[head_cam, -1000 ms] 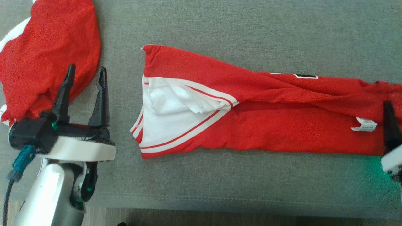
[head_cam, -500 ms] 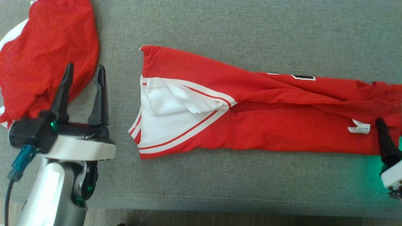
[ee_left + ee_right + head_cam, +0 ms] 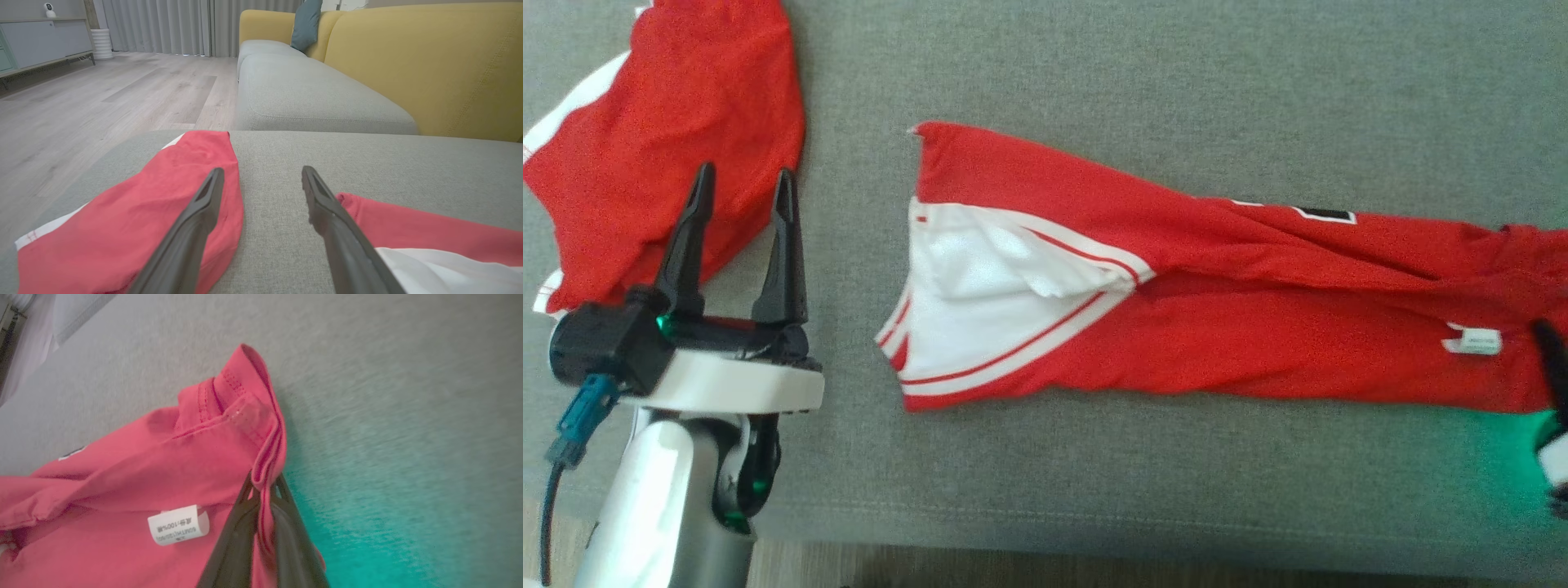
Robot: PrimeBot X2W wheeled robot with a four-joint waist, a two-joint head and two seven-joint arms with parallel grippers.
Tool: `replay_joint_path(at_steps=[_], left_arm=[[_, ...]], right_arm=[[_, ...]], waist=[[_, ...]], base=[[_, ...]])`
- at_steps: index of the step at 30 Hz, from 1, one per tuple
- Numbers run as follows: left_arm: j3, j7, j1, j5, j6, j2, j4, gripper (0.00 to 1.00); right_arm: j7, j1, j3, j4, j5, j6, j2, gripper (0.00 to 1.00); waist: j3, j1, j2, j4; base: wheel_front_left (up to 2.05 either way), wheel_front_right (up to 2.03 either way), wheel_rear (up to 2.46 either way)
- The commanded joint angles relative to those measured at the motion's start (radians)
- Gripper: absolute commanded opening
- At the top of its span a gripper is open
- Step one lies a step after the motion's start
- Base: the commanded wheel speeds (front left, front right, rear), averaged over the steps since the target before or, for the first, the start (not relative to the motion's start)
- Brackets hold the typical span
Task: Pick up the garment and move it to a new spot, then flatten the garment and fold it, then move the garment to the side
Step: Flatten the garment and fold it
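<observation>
item: red garment (image 3: 1258, 327) with a white striped panel, lying doubled into a long strip in the middle of the grey cushion (image 3: 1176, 82).
axis: runs left to right across the head view. white-panel end points to the robot's left, stitched hem end to its right, with the care label (image 3: 178, 524) near that end.
right gripper (image 3: 263, 486): clenched on the hem edge, cloth pinched between the fingers.
left gripper (image 3: 744, 171): spread wide, holding nothing, between the strip and a second red garment (image 3: 678, 122).
step, judged: folding. next move likely calls for lifting the hem end and carrying it over toward the white end, without dragging the strip askew.
</observation>
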Motion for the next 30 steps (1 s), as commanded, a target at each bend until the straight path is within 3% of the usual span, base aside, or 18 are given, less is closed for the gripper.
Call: replay_joint_path(at_steps=[1,10,14,22,30], left_arm=[[0.048,-0.005,-0.008,0.01,-0.002,0.015,-0.028,1.0],[0.063,-0.005,0.026,0.035,-0.005,0.003,-0.024,1.0],[0.067,-0.005,0.04,0.039,-0.003,0.0,-0.026,1.0],[0.065,-0.005,0.064,0.046,0.006,0.002,-0.026,1.0],[0.056,-0.001,0.071,0.045,0.012,0.003,-0.028,1.0]], right_arm=[[-0.01,-0.006,-0.006,-0.035,-0.002,-0.001,-0.012,0.0],[-0.021,-0.064,-0.165,-0.078,-0.055,-0.001,-0.012,0.0],[-0.015,-0.082,-0.17,-0.102,-0.074,-0.001,-0.012,0.0],[-0.028,-0.13,0.083,-0.2,-0.053,-0.001,-0.012,0.0],[-0.186,-0.136,0.464,-0.017,0.064,-0.001,-0.012,0.0]], waist=[[-0.01,0.0,0.0,0.0],[-0.078,0.0,0.0,-0.003],[-0.102,0.0,0.0,-0.005],[-0.156,0.0,0.0,-0.015],[-0.174,0.0,0.0,-0.01]], base=[[0.0,0.0,0.0],[0.0,0.0,0.0],[0.0,0.0,0.0],[0.0,0.0,0.0],[0.0,0.0,0.0]])
